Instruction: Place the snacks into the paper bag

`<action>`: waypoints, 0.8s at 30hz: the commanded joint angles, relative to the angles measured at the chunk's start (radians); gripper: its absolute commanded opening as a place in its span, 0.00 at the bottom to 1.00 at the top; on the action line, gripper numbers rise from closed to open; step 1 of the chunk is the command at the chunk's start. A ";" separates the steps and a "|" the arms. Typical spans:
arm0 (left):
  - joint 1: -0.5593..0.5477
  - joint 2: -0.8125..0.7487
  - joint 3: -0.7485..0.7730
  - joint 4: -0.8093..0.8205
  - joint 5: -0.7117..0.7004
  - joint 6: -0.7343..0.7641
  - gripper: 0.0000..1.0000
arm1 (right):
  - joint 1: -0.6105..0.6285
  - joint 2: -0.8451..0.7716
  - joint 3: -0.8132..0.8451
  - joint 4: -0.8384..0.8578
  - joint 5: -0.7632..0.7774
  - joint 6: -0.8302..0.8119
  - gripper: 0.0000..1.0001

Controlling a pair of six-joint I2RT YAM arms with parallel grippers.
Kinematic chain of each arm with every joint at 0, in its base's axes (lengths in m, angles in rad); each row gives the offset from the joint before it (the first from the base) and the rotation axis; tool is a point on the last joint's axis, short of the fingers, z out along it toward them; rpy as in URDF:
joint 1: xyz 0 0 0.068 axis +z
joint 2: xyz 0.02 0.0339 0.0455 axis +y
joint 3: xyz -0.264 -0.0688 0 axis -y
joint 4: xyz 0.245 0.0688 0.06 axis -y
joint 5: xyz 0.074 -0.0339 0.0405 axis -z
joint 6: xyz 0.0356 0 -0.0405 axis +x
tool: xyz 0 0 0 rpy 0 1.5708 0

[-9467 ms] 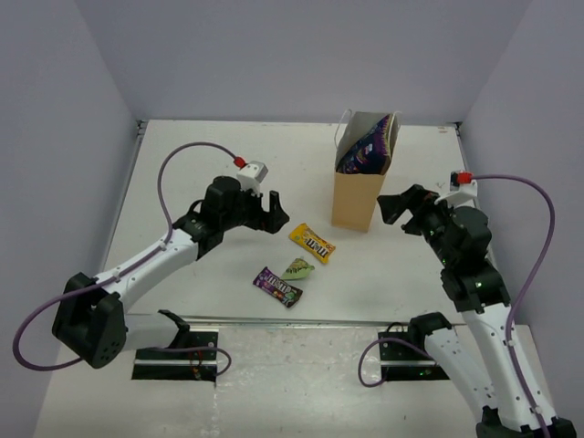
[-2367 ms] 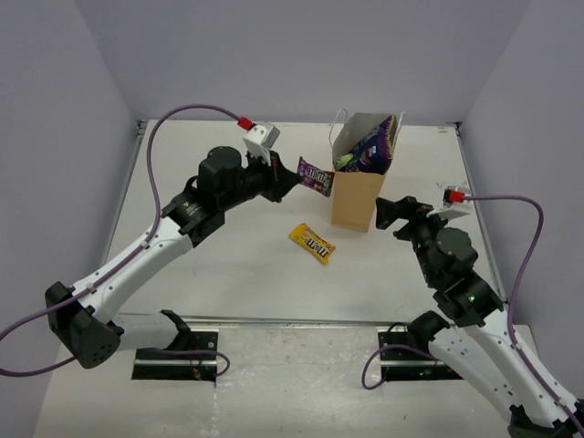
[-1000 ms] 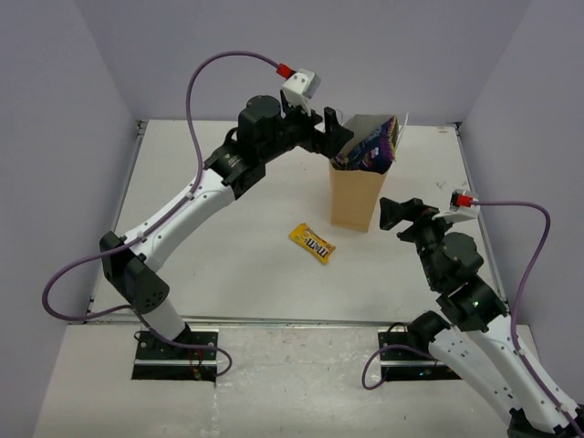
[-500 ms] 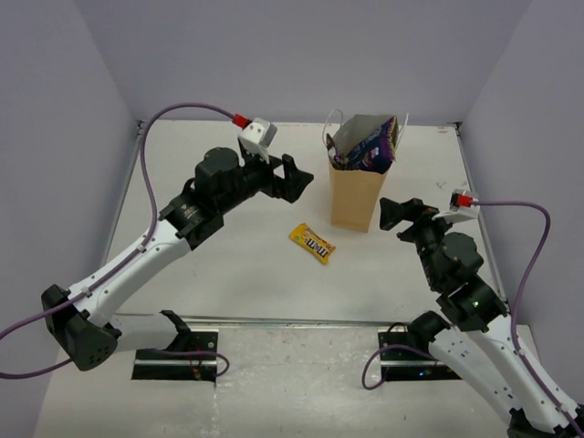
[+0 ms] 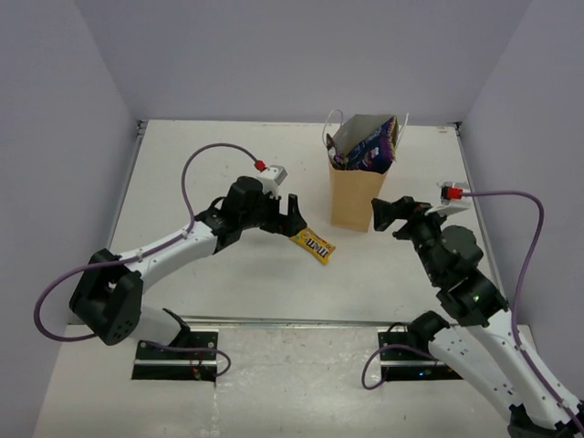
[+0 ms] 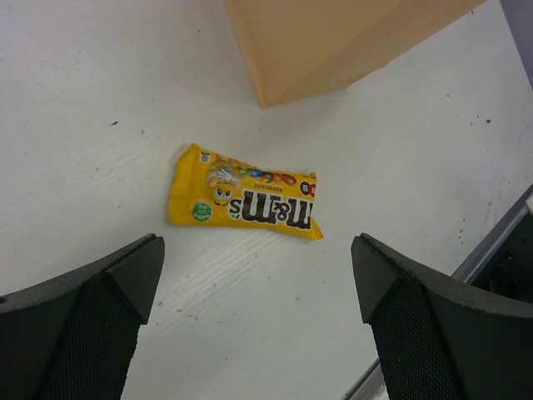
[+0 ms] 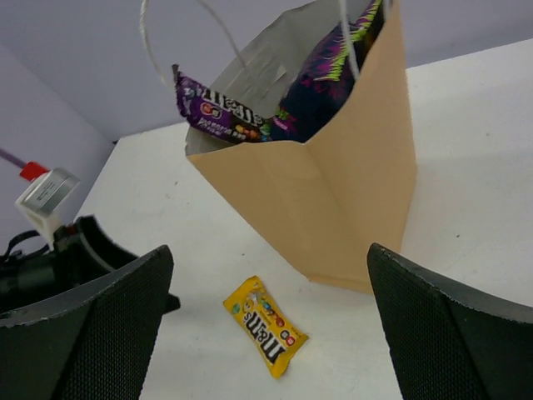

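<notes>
Now the yellow M&M's pack (image 5: 312, 245) lies flat on the white table (image 5: 182, 155), near and slightly left of the foot of the paper bag (image 5: 354, 199), apart from it. It is the only snack seen outside the bag.

The kraft paper bag stands upright, right of the table's middle and toward the far side, with its mouth open and its thin white cord handles (image 7: 166, 50) standing up. A large purple chip bag (image 5: 370, 146) sticks out of the top on the right side of the mouth. In the right wrist view a dark purple candy bar (image 7: 218, 112) leans over the left edge of the mouth, beside the chip bag. What else sits deeper inside is hidden.

The left gripper (image 5: 292, 214) is just left and far of the M&M's pack, its pincer spread wide and holding nothing. Its wrist view shows the pack (image 6: 243, 204) on the table ahead, in the gap between the two dark fingers (image 6: 92, 308), touching neither, with a corner of the paper bag (image 6: 333, 42) beyond it.

The right gripper (image 5: 388, 214) sits close to the right side of the bag, high up, its pincer also wide and empty. It does not touch the bag's wall. Its wrist view shows the bag (image 7: 350, 208) and the pack (image 7: 265, 327).
</notes>
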 commanded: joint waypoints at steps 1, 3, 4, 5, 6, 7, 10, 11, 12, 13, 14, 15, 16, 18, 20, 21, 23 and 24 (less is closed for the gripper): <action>0.023 0.033 -0.032 0.160 0.114 -0.052 1.00 | -0.001 0.121 0.114 -0.016 -0.178 -0.090 0.99; 0.028 0.076 -0.038 0.194 0.171 -0.072 1.00 | 0.000 0.230 0.195 -0.051 -0.212 -0.092 0.99; 0.028 0.088 -0.037 0.199 0.180 -0.077 1.00 | 0.000 0.264 0.253 -0.063 -0.216 -0.097 0.99; 0.029 0.108 -0.035 0.202 0.191 -0.080 1.00 | -0.001 0.295 0.280 -0.081 -0.227 -0.100 0.99; 0.029 0.111 -0.035 0.210 0.194 -0.080 1.00 | 0.000 0.348 0.304 -0.083 -0.233 -0.103 0.99; 0.029 0.114 -0.040 0.214 0.191 -0.080 1.00 | 0.000 0.370 0.341 -0.080 -0.236 -0.110 0.99; 0.029 0.116 -0.051 0.219 0.183 -0.072 1.00 | 0.002 0.479 0.442 -0.103 -0.209 -0.141 0.95; 0.029 0.114 -0.052 0.220 0.182 -0.071 1.00 | 0.000 0.510 0.472 -0.135 -0.198 -0.147 0.91; 0.028 0.116 -0.055 0.223 0.182 -0.069 1.00 | 0.000 0.542 0.504 -0.152 -0.192 -0.158 0.88; 0.029 0.116 -0.060 0.223 0.180 -0.069 1.00 | 0.002 0.607 0.568 -0.173 -0.196 -0.187 0.87; 0.031 0.119 -0.064 0.226 0.182 -0.066 1.00 | 0.000 0.641 0.599 -0.212 -0.198 -0.199 0.85; 0.031 0.122 -0.069 0.231 0.183 -0.065 1.00 | 0.000 0.674 0.631 -0.232 -0.195 -0.218 0.84; 0.031 0.128 -0.069 0.233 0.185 -0.066 1.00 | 0.000 0.736 0.692 -0.253 -0.181 -0.227 0.83; 0.032 0.134 -0.074 0.239 0.196 -0.065 1.00 | 0.000 0.778 0.729 -0.278 -0.174 -0.247 0.74; 0.032 0.140 -0.078 0.245 0.203 -0.065 1.00 | 0.000 0.818 0.754 -0.264 -0.177 -0.256 0.66; 0.032 0.143 -0.081 0.246 0.203 -0.063 1.00 | 0.000 0.832 0.765 -0.264 -0.181 -0.265 0.66; 0.032 0.146 -0.084 0.253 0.205 -0.060 1.00 | 0.000 0.878 0.798 -0.275 -0.180 -0.271 0.66; 0.034 0.149 -0.086 0.254 0.205 -0.059 1.00 | 0.000 0.893 0.809 -0.281 -0.166 -0.275 0.66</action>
